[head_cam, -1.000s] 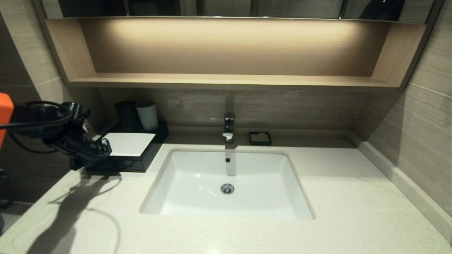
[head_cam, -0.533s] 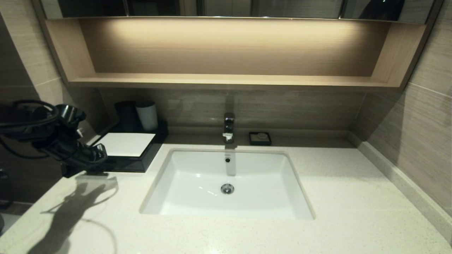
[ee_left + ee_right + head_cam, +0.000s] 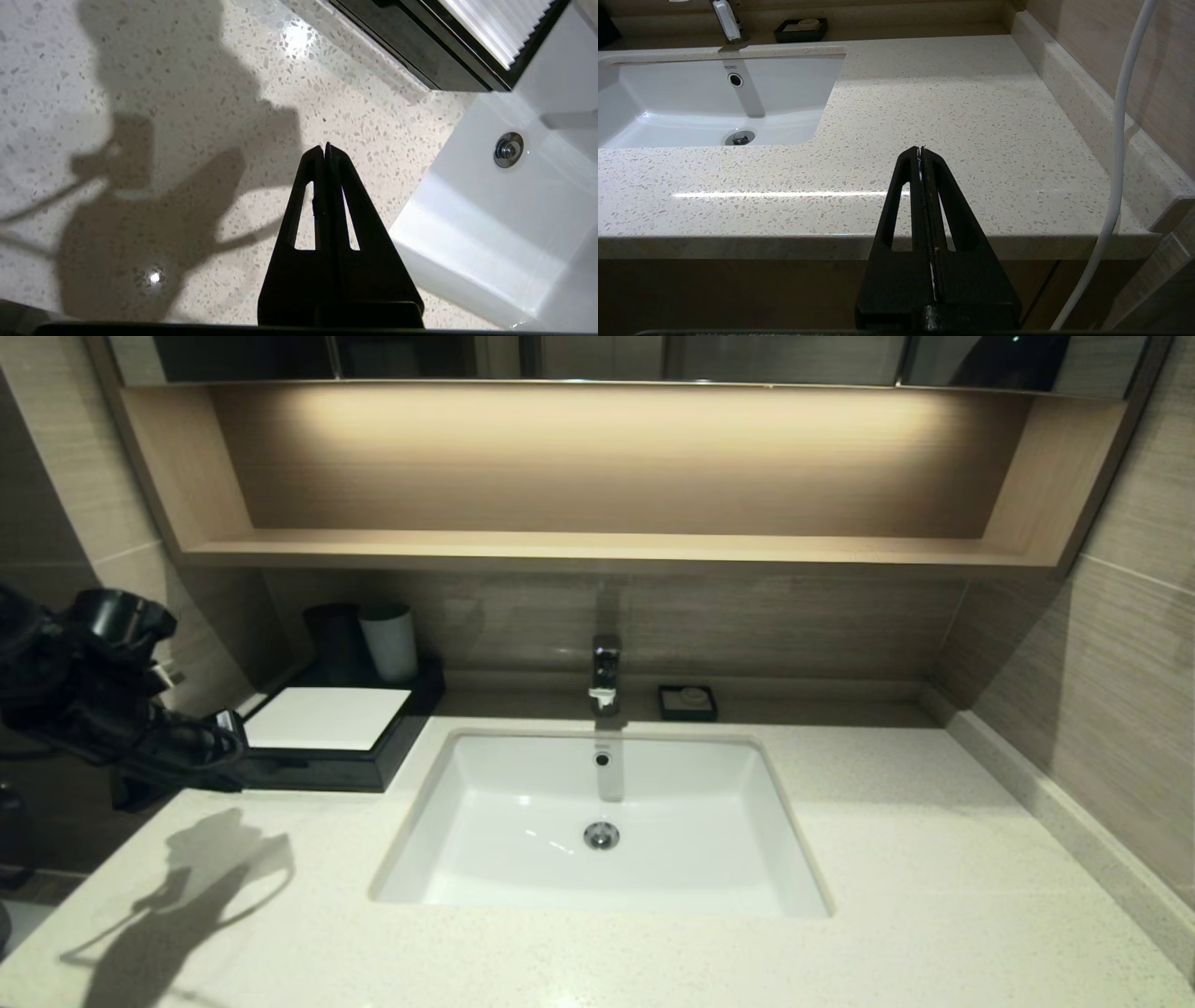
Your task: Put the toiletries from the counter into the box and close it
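box (image 3: 322, 737) | just right of left hand (image 3: 219, 747) | fingers pressed together, empty

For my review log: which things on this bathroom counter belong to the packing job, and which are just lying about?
Belongs to the job:
- box, black with white top, drawer shut
- counter, no sachets visible on it
- left pincer, shut, empty, over the counter near the box

Just lying about:
- black cup and white cup
- tap
- small black dish
- basin
- right pincer, parked, shut
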{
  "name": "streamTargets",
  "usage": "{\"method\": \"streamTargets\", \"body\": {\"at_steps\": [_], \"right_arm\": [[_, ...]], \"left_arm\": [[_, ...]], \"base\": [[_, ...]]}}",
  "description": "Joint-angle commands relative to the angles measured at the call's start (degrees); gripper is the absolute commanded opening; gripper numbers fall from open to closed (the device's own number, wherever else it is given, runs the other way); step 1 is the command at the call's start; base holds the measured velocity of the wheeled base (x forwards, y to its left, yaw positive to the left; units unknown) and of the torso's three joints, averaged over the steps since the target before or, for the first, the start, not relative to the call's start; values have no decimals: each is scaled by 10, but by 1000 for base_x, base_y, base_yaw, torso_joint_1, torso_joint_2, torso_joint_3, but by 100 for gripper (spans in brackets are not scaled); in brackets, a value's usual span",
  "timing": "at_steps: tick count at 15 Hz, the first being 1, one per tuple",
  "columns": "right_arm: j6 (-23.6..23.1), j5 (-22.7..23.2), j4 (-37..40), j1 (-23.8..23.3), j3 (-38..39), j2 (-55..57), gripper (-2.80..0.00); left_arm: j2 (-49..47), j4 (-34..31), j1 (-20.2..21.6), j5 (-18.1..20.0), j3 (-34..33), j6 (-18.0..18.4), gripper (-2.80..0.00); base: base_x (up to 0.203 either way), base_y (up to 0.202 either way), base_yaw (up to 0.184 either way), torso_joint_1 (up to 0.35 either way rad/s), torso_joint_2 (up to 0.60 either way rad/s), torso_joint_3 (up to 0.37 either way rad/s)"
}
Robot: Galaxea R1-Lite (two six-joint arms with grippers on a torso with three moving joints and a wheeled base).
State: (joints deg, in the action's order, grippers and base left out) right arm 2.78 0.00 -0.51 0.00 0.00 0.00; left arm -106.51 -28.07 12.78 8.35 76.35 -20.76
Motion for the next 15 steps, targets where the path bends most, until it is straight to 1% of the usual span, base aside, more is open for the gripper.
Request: {"method": "streamTargets", "body": {"at_steps": [1, 4, 7, 10, 13, 15], "right_arm": [[0, 0, 0, 0, 0, 1, -280], [0, 0, 0, 0, 0, 1, -280], [0, 0, 0, 0, 0, 1, -280], [0, 0, 0, 0, 0, 1, -280], [0, 0, 0, 0, 0, 1, -280], [0, 0, 0, 0, 0, 1, -280]], "left_arm": [[74, -1, -20, 1, -29, -1, -280], [151, 1, -54, 0, -71, 0, -280], [235, 8, -85, -1, -146, 15, -280], [326, 39, -107, -2, -233, 44, -280], [431, 101, -113, -6, -327, 88, -280], [492, 135, -114, -25, -378, 114, -280]], "base": [[0, 0, 0, 0, 0, 0], [0, 0, 0, 0, 0, 0], [0, 0, 0, 0, 0, 0], [0, 0, 0, 0, 0, 0], [0, 0, 0, 0, 0, 0], [0, 0, 0, 0, 0, 0]]}}
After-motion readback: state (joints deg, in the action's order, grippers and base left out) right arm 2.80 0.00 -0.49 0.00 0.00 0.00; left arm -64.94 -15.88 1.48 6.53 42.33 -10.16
